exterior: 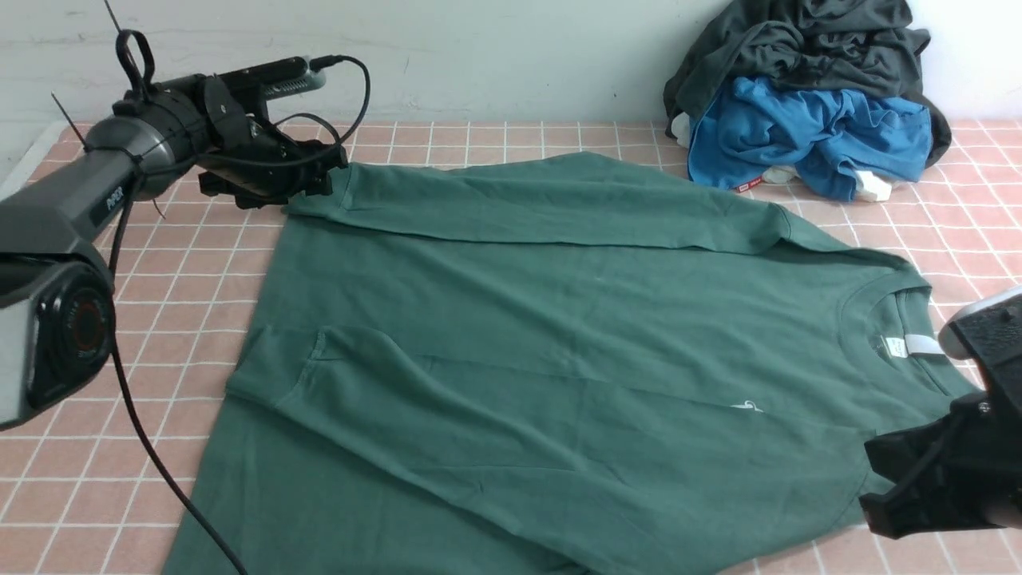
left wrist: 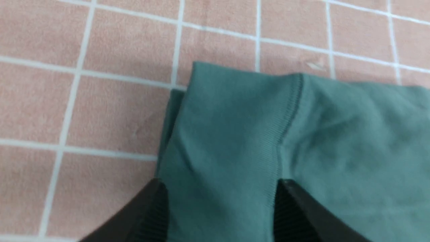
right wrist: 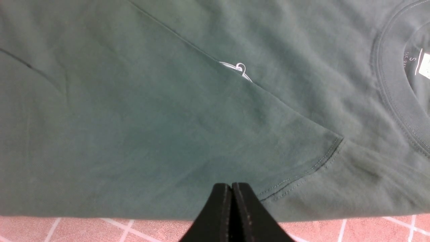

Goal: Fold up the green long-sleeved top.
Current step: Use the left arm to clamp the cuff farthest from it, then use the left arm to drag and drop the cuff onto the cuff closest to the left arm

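Observation:
The green long-sleeved top (exterior: 543, 335) lies flat on the pink checked table, collar and white neck label (exterior: 906, 345) to the right, hem to the left. Both sleeves are folded across the body. My left gripper (exterior: 319, 177) is at the cuff of the far sleeve; in the left wrist view its jaws are open (left wrist: 218, 201) with the ribbed cuff (left wrist: 235, 134) between them. My right gripper (exterior: 910, 479) is at the top's near right edge; in the right wrist view it is shut and empty (right wrist: 231, 189) just above the cloth edge, near the partly covered white logo (right wrist: 237, 69).
A pile with a dark grey-black garment (exterior: 806, 40) and a bright blue garment (exterior: 806, 136) sits at the back right against the wall. Bare pink checked table (exterior: 184, 263) shows left of the top and along the back edge.

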{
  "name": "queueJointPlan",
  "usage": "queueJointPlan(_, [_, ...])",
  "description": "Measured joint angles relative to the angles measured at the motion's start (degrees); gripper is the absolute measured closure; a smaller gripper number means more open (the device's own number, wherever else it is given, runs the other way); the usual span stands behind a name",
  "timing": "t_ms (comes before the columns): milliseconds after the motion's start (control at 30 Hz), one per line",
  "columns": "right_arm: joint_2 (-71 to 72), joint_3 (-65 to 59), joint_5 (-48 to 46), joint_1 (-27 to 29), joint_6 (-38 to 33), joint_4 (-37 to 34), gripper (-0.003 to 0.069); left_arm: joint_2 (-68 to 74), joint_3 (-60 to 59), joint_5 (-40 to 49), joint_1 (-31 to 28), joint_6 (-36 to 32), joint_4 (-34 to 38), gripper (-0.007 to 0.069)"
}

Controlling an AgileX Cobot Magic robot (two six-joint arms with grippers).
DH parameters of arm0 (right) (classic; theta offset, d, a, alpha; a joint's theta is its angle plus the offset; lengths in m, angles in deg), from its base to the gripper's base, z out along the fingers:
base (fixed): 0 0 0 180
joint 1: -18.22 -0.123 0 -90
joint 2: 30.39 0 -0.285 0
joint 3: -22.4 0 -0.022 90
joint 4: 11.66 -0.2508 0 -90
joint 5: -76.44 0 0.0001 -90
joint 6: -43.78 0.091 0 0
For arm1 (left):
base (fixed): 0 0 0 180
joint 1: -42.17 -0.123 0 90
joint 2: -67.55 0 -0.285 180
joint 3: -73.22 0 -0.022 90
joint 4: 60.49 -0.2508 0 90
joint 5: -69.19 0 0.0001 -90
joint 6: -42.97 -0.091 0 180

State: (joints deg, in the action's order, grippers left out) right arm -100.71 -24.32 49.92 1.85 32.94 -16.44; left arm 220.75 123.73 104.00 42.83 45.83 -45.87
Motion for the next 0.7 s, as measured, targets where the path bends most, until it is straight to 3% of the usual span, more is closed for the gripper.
queueJointPlan(233, [-0.24, 0.00, 0.44, 0.00, -0.19, 0.05, 0.0673, 2.13, 2.03, 2.40, 0.00, 0.27, -1.97, 0.0544])
queueJointPlan(333, [-0.29, 0.00, 0.63, 0.00, -0.19, 0.05, 0.0673, 1.75, 2.08, 4.11, 0.00, -0.12, -2.20, 0.0613])
queueJointPlan(633, [-0.29, 0.00, 0.85, 0.00, -0.19, 0.05, 0.0673, -4.51, 2.15, 11.64, 0.00, -5.94, -2.40, 0.0631])
queueJointPlan(700, [-0.29, 0.00, 0.91, 0.00, -0.19, 0.05, 0.0673, -7.37, 2.28, 16.67, 0.00, -6.63, -2.20, 0.0631])
